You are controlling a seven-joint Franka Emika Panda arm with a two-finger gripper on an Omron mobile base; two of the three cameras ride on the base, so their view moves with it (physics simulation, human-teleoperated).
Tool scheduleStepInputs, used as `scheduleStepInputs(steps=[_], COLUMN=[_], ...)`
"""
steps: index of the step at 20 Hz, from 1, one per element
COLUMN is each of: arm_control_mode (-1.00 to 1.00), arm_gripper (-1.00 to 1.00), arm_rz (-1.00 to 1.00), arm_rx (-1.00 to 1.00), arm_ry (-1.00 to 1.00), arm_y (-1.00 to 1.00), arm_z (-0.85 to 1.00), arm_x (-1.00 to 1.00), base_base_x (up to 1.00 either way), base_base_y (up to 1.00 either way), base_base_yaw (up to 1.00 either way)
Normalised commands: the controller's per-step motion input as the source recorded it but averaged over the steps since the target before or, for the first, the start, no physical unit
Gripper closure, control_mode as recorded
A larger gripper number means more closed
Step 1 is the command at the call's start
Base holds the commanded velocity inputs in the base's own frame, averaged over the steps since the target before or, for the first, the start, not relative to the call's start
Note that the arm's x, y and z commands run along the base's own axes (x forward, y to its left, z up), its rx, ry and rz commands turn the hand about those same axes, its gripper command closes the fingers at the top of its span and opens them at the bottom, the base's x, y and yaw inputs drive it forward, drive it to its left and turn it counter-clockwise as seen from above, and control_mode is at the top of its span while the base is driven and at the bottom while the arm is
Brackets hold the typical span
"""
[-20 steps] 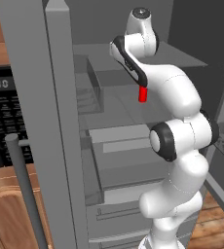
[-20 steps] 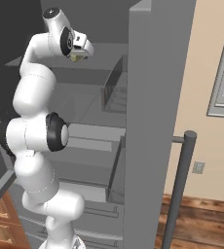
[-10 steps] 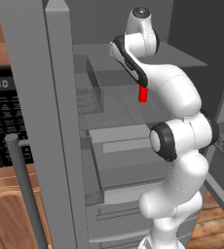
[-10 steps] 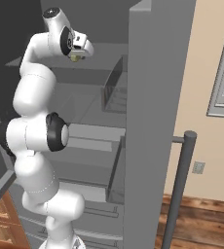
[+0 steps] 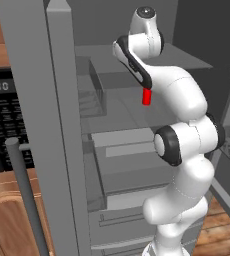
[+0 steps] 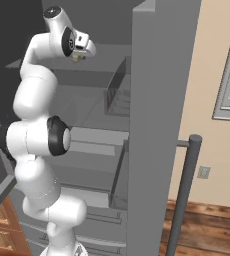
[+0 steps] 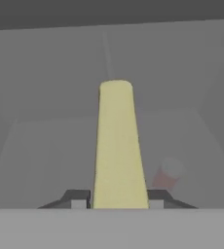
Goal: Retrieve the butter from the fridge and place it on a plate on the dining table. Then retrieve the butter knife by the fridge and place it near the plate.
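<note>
Deep in the open fridge [image 5: 62, 150], the gripper [image 7: 118, 202] has its jaws pressed against both sides of the butter [image 7: 118, 146], apparently gripping it above the shelf near a red container [image 5: 146, 96], so the next move calls for a steady withdrawal toward the dining table.

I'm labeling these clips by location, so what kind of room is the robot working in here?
Most likely a home kitchen: an open grey fridge with shelves and drawers, a black microwave over wood cabinets, and a stick of butter between the fingers inside it.
</note>
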Motion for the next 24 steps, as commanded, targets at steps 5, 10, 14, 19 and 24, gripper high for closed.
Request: scheduleStepInputs(steps=[5, 10, 14, 19, 24], arm_control_mode=[-1.00, -1.00, -1.00, -1.00, -1.00], arm_gripper=[1.00, 1.00, 1.00, 1.00, 1.00], arm_rz=[0.00, 0.00, 0.00, 0.00, 0.00], arm_rx=[0.01, 0.02, 0.07, 0.03, 0.00], arm_ry=[-0.29, -0.21, -0.21, -0.14, -0.07], arm_y=[0.00, 0.00, -0.01, -0.04, -0.09], arm_z=[0.08, 0.28, 0.32, 0.10, 0.00], arm_x=[0.00, -0.14, -0.69, -1.00, -1.00], base_base_x=[0.00, 0.00, 0.00, 0.00, 0.00], base_base_y=[0.00, 0.00, 0.00, 0.00, 0.00], base_base_yaw=[0.00, 0.00, 0.00, 0.00, 0.00])
